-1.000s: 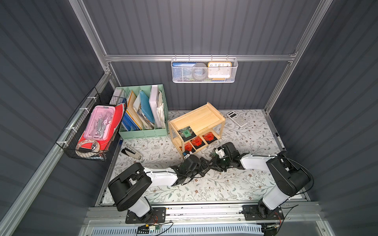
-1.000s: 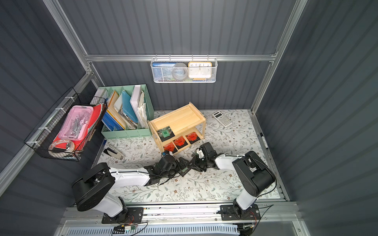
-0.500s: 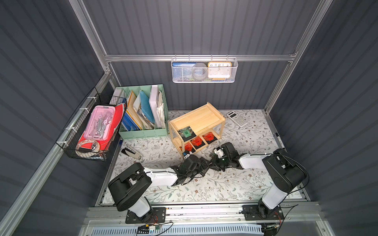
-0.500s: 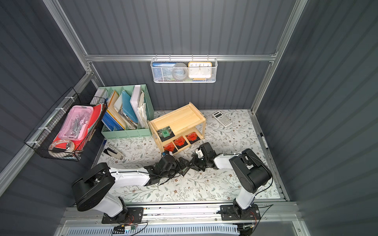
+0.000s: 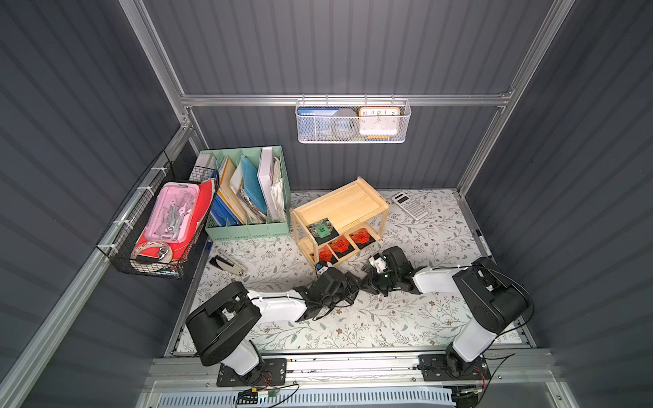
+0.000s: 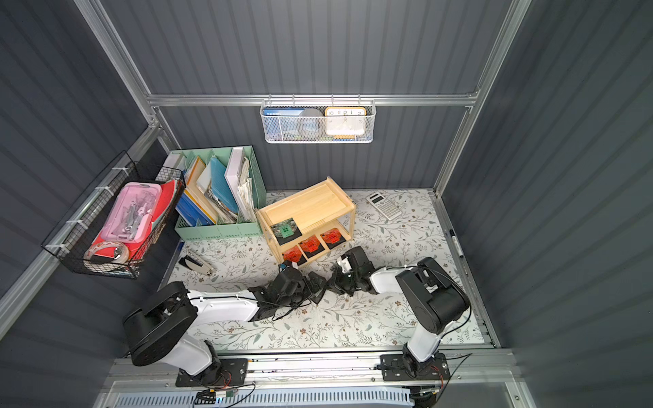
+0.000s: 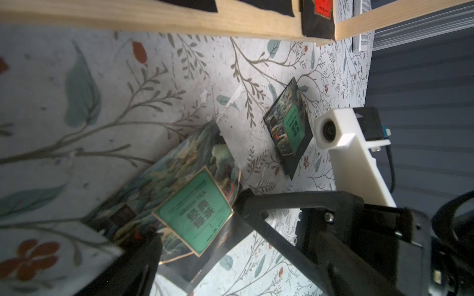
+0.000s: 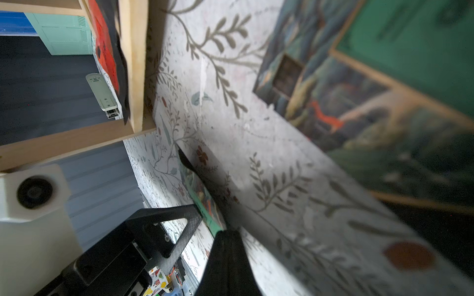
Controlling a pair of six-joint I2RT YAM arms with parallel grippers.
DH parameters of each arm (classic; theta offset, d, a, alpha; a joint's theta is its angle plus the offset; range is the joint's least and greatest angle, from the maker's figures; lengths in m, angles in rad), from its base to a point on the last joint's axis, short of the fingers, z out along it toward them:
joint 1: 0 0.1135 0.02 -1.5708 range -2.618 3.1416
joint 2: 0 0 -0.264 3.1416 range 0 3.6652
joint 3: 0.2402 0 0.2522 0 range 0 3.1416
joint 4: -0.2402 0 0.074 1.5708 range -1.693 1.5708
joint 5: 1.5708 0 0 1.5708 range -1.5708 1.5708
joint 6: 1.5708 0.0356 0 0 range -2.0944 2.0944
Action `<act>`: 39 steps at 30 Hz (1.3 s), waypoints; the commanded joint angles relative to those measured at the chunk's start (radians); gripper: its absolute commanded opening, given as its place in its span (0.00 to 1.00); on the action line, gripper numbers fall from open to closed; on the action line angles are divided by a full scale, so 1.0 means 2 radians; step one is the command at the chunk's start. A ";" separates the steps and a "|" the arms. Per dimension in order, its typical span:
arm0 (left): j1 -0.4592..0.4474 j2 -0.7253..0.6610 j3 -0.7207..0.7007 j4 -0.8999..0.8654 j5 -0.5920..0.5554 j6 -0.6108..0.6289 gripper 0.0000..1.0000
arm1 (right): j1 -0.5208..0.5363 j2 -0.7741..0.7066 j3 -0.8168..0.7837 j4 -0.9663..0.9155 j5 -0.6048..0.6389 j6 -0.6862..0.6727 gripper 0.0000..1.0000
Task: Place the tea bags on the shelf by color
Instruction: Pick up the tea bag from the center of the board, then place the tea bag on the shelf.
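Pale wood makes up the shelf (image 5: 353,199), which stands on the floral table (image 5: 388,318) just beside a mint-green file organizer (image 5: 247,231). Its upper tier carries one green tea bag (image 5: 321,230) at a front corner. The lower tier holds three orange-red tea bags (image 5: 340,244) in a row along the front edge.

Both arms reach in low in front of the shelf, and in both top views their pincers meet tip to tip. Between them a raised green tea bag (image 7: 189,212) is tilted up off the table. The right wrist view sees it almost edge-on, with its shadow on the table beside it.

The right pincer (image 8: 221,232) is closed all the way, its fingers pressed into one dark wedge that pinches the edge of this raised sachet. The left pincer (image 8: 200,214) is at the same sachet. One finger (image 8: 169,210) lies against its face, but this pincer is wide open and does not clamp it.

A flat green tea bag (image 7: 288,128) lies on the table near the raised one but apart from it, close under the right wrist. A calculator (image 5: 410,206) rests on the table toward the back wall, well apart from the pincers.
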 commanded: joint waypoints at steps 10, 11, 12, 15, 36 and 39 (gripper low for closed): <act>-0.001 -0.101 0.001 -0.088 -0.045 -0.006 1.00 | -0.001 -0.124 -0.034 -0.054 0.020 -0.056 0.00; -0.001 -0.110 0.000 -0.097 -0.047 -0.007 1.00 | -0.001 -0.139 -0.038 -0.063 0.023 -0.061 0.00; -0.001 -0.120 -0.001 -0.103 -0.050 -0.006 1.00 | -0.002 -0.152 -0.042 -0.070 0.024 -0.063 0.00; -0.001 -0.149 -0.006 -0.127 -0.058 -0.006 1.00 | -0.001 -0.200 -0.051 -0.098 0.032 -0.073 0.00; -0.001 -0.317 -0.032 -0.263 -0.095 -0.014 1.00 | -0.002 -0.464 -0.005 -0.202 0.111 -0.071 0.00; -0.001 -0.333 -0.031 -0.279 -0.099 -0.016 1.00 | -0.002 -0.457 0.020 -0.201 0.110 -0.072 0.00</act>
